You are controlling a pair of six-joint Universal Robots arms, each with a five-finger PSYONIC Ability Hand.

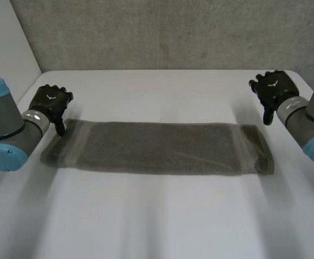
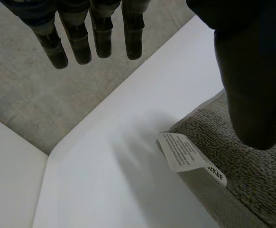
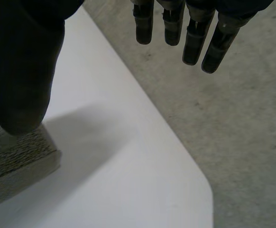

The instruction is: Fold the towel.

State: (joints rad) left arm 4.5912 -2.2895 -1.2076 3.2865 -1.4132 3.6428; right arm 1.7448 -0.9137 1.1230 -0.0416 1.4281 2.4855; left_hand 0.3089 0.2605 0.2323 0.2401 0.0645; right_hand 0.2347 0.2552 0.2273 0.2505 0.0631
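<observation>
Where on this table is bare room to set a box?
Free: the wide strip of table between the towel and the near edge; the strip beyond the towel, between left hand and right hand. Crowded: the towel's far corners.

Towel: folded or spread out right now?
Folded: the towel lies doubled as a long strip across the table. Its thick edge by the right hand shows the doubled layers.

You saw a matt, looped terry-cloth towel [image 1: 157, 147] on a smooth white table [image 1: 157, 216]. At its 10 o'clock corner lay a smooth printed label [image 2: 188, 156]. Beyond the table was a rough, speckled grey surface [image 2: 24, 80].
</observation>
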